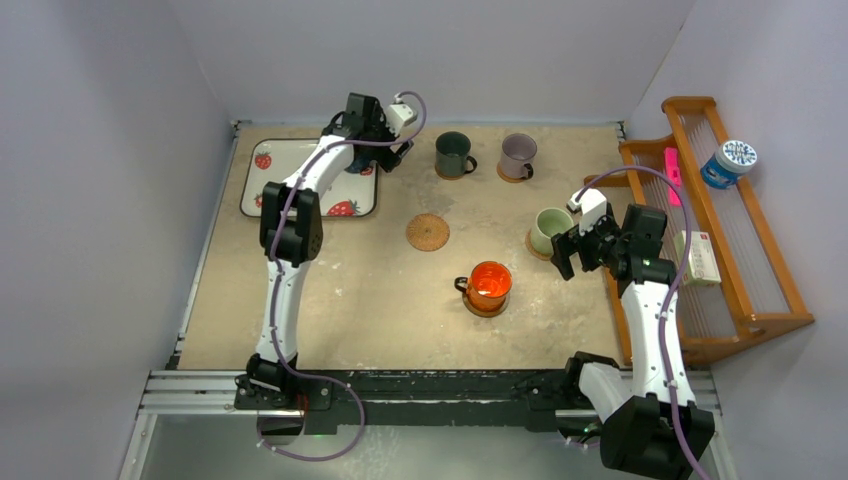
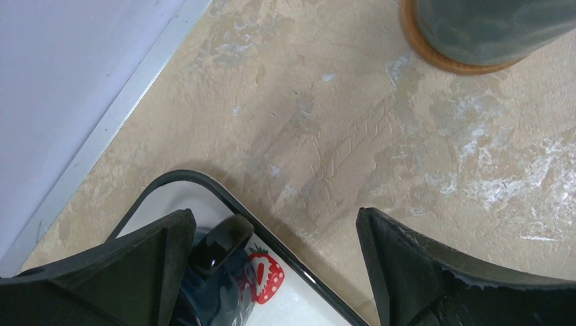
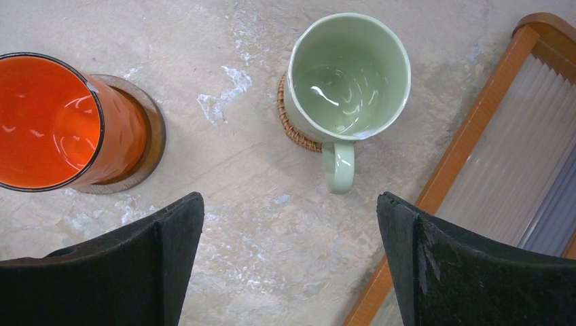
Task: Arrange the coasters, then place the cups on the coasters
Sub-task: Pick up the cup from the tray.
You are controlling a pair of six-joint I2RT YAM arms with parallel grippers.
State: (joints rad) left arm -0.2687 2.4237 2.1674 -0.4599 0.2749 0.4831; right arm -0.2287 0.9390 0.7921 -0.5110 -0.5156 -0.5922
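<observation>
Looking over the bench (image 1: 340,300), most of the job can be called done, tbh. Four cups are seated on coasters: the dark green cup (image 1: 454,153) and the mauve cup (image 1: 518,153) at the far side, the pale green cup (image 3: 350,71) on a woven coaster to the right, and the orange cup (image 1: 490,283) on a darker coaster nearer the arms. One woven coaster (image 1: 428,232) is seen bare in the middle of the bench, well apart from the rest.

The odd one out is the navy cup (image 2: 216,288). It is found on the strawberry-print tray (image 2: 204,193), near that tray's corner, right under the left arm. The left fingers (image 2: 156,251) are spread wide and nothing is held. In the left wrist view the cup is tucked low, close against one finger rather than centred in the gap, with its handle poking up toward the tray rim.

The right fingers (image 3: 156,258) are also spread wide and empty, hung just short of the pale green cup.

So the step in hand is judged to be the pickup of that last cup. For the next move, the left fingers would probably need to be shifted sideways until the cup wall is properly straddled, then lowered and closed. After that, the cup would need to be carried across to the bare coaster. The handle should be watched, since an off-centre squeeze could get it knocked over.
</observation>
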